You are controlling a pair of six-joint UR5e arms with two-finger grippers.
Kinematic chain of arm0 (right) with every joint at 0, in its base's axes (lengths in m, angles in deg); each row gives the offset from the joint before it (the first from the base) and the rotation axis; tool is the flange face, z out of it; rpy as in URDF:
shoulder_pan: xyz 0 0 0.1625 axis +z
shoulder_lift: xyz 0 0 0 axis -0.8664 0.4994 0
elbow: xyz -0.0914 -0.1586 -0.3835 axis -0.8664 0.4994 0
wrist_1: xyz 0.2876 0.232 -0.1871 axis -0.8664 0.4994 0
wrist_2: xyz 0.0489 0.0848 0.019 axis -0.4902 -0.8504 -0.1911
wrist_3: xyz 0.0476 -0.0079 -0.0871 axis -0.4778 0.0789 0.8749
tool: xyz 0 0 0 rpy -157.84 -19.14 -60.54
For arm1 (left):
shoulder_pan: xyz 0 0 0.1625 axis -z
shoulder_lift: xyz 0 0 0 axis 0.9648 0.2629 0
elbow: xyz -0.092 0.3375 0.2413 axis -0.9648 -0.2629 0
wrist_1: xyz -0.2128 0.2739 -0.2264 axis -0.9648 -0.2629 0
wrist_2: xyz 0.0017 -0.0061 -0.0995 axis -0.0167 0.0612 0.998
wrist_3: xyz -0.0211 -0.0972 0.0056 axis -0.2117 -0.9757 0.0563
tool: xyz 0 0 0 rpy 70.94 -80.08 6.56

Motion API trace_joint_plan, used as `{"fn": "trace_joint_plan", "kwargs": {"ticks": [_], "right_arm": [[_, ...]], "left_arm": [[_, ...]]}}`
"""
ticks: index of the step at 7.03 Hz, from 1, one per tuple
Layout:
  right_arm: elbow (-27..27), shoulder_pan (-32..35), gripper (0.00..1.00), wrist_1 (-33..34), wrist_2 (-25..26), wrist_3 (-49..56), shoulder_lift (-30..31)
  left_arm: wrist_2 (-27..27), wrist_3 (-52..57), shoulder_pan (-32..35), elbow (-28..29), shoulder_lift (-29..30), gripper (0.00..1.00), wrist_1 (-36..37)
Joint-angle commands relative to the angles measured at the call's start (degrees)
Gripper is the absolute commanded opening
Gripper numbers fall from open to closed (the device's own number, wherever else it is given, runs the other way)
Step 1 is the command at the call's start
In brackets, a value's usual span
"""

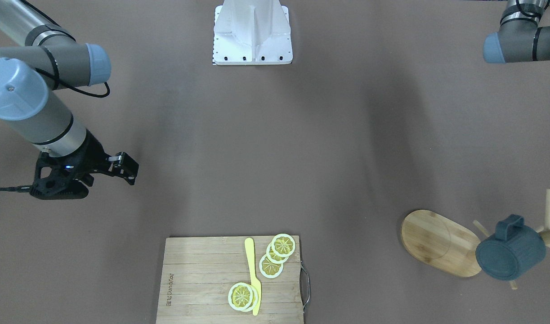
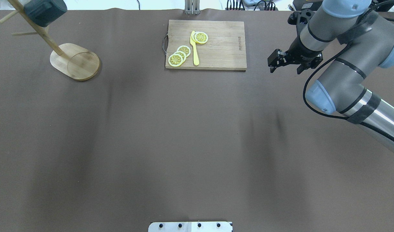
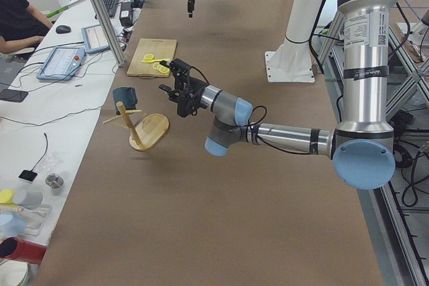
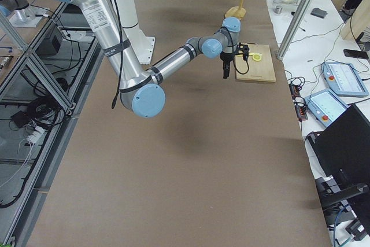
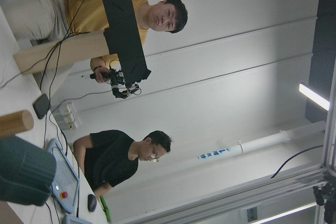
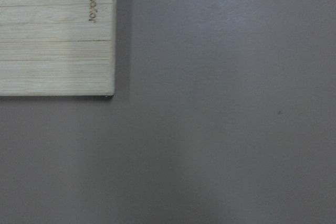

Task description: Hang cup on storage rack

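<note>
The dark teal cup [image 1: 511, 254] sits with its mouth over a peg of the bamboo storage rack [image 1: 439, 243] at the table's far left corner. It also shows in the overhead view [image 2: 45, 11] beside the rack's post [image 2: 39, 30], and in the exterior left view [image 3: 124, 96]. My left gripper [image 3: 182, 88] hovers beside the rack, apart from the cup; it is open. The left wrist view shows the cup [image 5: 23, 170] at its lower left. My right gripper [image 1: 125, 167] is open and empty and points down beside the cutting board.
A wooden cutting board [image 2: 222, 45] with lemon slices [image 2: 179, 55] and a yellow knife [image 2: 194, 48] lies at the far middle. The robot's white base [image 1: 252, 33] stands at the near edge. Operators and desks are beyond the table's far edge.
</note>
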Motion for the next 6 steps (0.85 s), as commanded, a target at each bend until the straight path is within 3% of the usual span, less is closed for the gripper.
{"fn": "trace_joint_plan", "kwargs": {"ticks": [1, 3, 6], "right_arm": [[1.34, 5.70, 1.00, -0.01, 0.03, 10.28, 4.73], [2.74, 10.18, 1.00, -0.19, 0.20, 19.61, 9.22], [7.39, 18.96, 1.00, -0.54, -0.84, 32.36, 13.00]], "left_arm": [[0.01, 22.12, 6.08, -2.00, -4.76, 0.99, 7.04], [0.10, 38.24, 11.96, -1.64, -4.43, 0.98, 16.85], [1.75, 63.97, 21.10, -1.82, -0.76, 0.98, 40.21]]}}
